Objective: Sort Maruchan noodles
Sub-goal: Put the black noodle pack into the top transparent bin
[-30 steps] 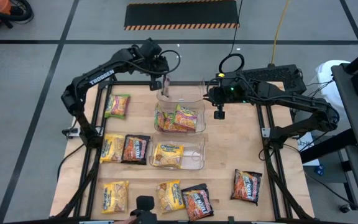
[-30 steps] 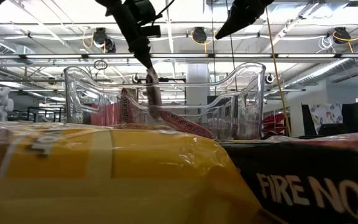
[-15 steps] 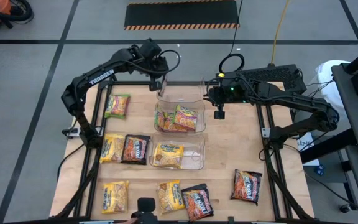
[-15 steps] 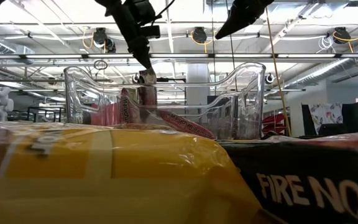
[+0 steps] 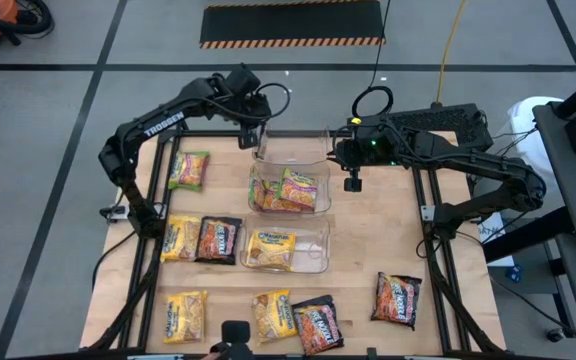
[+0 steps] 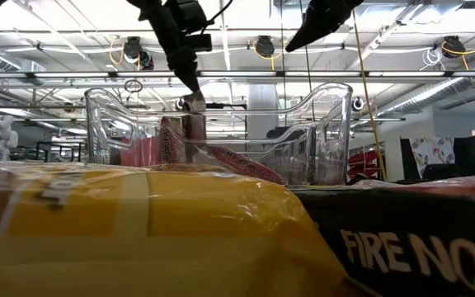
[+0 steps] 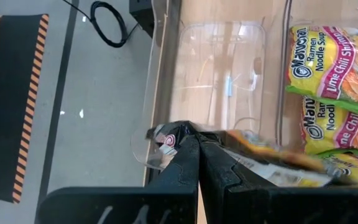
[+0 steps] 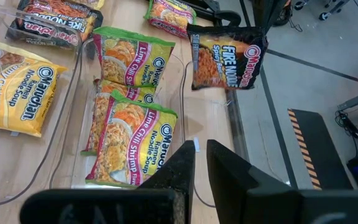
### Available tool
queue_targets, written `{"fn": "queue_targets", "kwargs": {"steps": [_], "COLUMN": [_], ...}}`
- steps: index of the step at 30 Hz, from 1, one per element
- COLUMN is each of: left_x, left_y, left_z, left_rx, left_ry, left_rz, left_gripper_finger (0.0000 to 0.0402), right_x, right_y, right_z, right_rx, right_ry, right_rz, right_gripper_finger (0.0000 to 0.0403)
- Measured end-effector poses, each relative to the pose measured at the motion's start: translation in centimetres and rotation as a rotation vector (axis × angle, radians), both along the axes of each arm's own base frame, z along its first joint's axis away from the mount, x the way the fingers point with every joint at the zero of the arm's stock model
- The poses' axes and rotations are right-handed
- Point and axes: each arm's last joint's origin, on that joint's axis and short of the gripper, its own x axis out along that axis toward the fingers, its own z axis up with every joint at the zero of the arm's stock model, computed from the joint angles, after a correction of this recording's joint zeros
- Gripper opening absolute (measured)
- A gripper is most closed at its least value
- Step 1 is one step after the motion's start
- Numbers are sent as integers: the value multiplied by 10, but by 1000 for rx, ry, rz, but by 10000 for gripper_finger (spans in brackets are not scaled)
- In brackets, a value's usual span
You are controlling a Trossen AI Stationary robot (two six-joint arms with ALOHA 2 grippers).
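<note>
The Maruchan noodles were spread all over the counter [image 5: 368, 250], so here's the rundown going left to right. Far left: a green-yellow packet [image 5: 189, 170] on its own near the back edge, a yellow packet [image 5: 181, 238] touching a dark packet [image 5: 219, 240] mid-counter, and another yellow one [image 5: 185, 316] at the front. In the middle, the central clear bin [image 5: 290, 170] had a few lime chili shrimp packets [image 8: 125, 134] in it, and the front clear bin [image 5: 313, 252] held a single yellow chicken packet [image 5: 270, 249]. In front of that sat one more yellow and one dark packet, with a lone dark Fire Noodle packet [image 5: 397, 299] off to the right.

The left gripper [image 7: 197, 144] hung over the back-left corner of the rear bin, fingers pressed tight on the edge of a packet [image 7: 272, 163], which dangled over the bin's inside. The right gripper [image 5: 353, 181] waited just beside the rear bin's right wall, its fingers close together, holding nothing.

My guess is that these packets are light, crinkly and slick, with a brittle noodle block inside. I'd pinch the flat crimped seam at one end rather than squeeze the middle. Held by a corner they probably swing and could slip.

The surface was pale bare wood in a black frame. Around it was grey taped floor with a striped mat, and a big workshop behind.
</note>
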Motion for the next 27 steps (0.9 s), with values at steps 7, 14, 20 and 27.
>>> {"fn": "queue_targets", "kwargs": {"steps": [7, 14, 20, 27], "left_x": [1, 1, 1, -2], "left_y": [-1, -1, -1, 4], "left_z": [0, 0, 0, 0], "left_rx": [-25, -46, -63, -111], "left_ry": [-18, -32, -45, -78], "left_rz": [-16, -14, -22, -22], "left_gripper_finger": [0, 0, 0, 0], "right_x": [0, 0, 0, 0], "right_y": [0, 0, 0, 0], "right_z": [0, 0, 0, 0], "right_rx": [0, 0, 0, 0], "right_ry": [0, 0, 0, 0], "right_rz": [0, 0, 1, 1], "right_gripper_finger": [36, 36, 36, 36]}}
